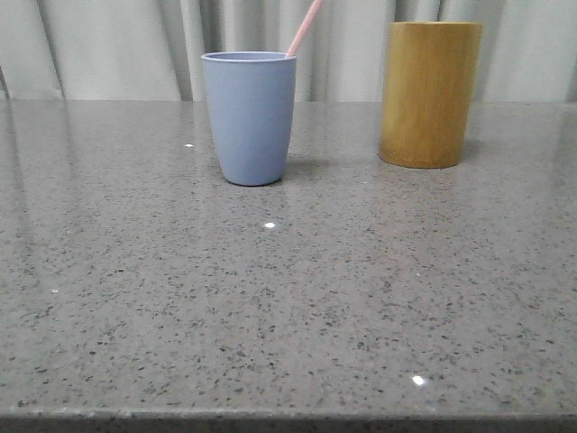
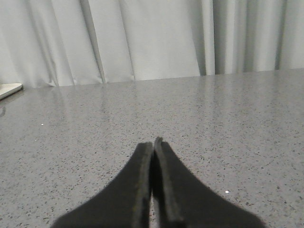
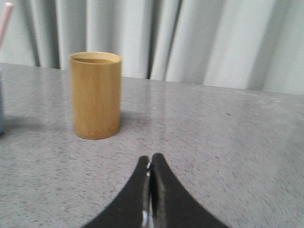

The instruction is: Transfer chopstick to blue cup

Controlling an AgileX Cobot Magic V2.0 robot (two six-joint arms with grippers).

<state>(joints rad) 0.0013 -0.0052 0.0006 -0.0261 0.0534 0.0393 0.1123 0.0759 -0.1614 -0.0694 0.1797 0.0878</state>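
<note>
The blue cup (image 1: 250,117) stands upright on the grey table, left of centre in the front view. A pale pink chopstick (image 1: 305,27) leans out of it to the right; only its top end shows. Its tip also shows at the edge of the right wrist view (image 3: 4,21), beside a sliver of the blue cup (image 3: 1,104). My left gripper (image 2: 153,142) is shut and empty over bare table. My right gripper (image 3: 150,158) is shut and empty, well short of the bamboo holder. Neither gripper shows in the front view.
A taller yellow-brown bamboo holder (image 1: 429,94) stands to the right of the blue cup, also in the right wrist view (image 3: 95,95). A pale flat object (image 2: 8,89) lies at the table's far edge in the left wrist view. Grey curtains hang behind.
</note>
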